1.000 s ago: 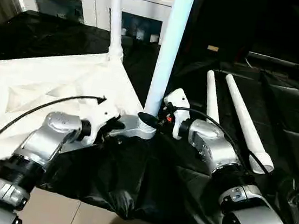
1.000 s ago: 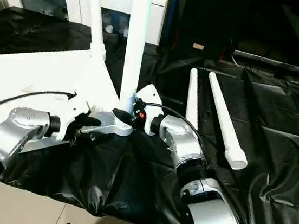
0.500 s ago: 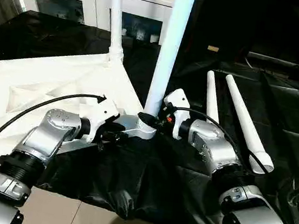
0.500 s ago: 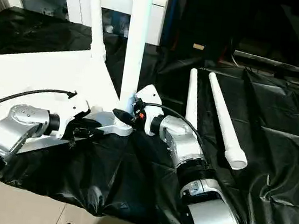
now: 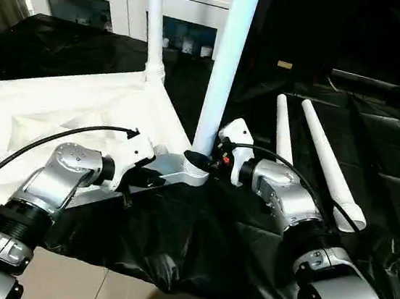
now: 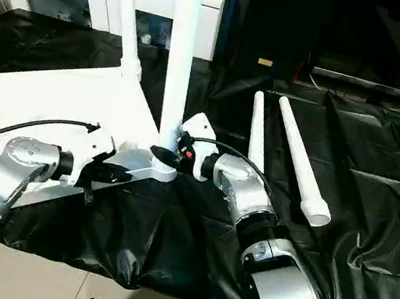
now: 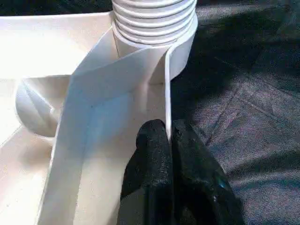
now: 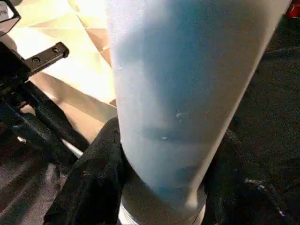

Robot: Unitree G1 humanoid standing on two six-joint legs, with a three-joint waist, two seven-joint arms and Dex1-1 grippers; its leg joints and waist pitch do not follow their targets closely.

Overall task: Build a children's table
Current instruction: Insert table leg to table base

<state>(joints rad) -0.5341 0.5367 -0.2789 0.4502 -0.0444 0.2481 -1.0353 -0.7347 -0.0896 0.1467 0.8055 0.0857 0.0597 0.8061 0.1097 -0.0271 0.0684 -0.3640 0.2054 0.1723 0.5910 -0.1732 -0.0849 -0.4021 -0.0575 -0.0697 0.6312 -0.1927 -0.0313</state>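
While no writing can be read on anything here, the left eye view shows the big white plastic table top [image 5: 51, 113] lying upside down on a black plastic sheet [image 5: 196, 244]. The sheet covers a low surface in front of the robot. A long white tube leg [image 5: 225, 65] stands up from the round socket [image 5: 194, 169] at the near corner. A second thin white leg [image 5: 155, 27] stands at the far corner. Two more loose white tapered legs [image 5: 323, 161] lie side by side on the sheet, off to the right. At the back is a white cabinet with glass doors [image 5: 123, 5], and small things sit inside it, too small to tell what they are.

In the right eye view, the left hand [image 6: 106, 173] sits at the near edge of the top, just beside the corner socket. The right hand [image 6: 166, 154] is at the foot of the standing leg.

In the left wrist view, the left hand's two black fingers [image 7: 154, 154] are pinched tight on the thin white rim [image 7: 167, 93] of the top, below the ribbed socket.

In the right wrist view, the right hand's black fingers [image 8: 93, 183] sit on both sides of the pale leg, holding it just above its threaded end.
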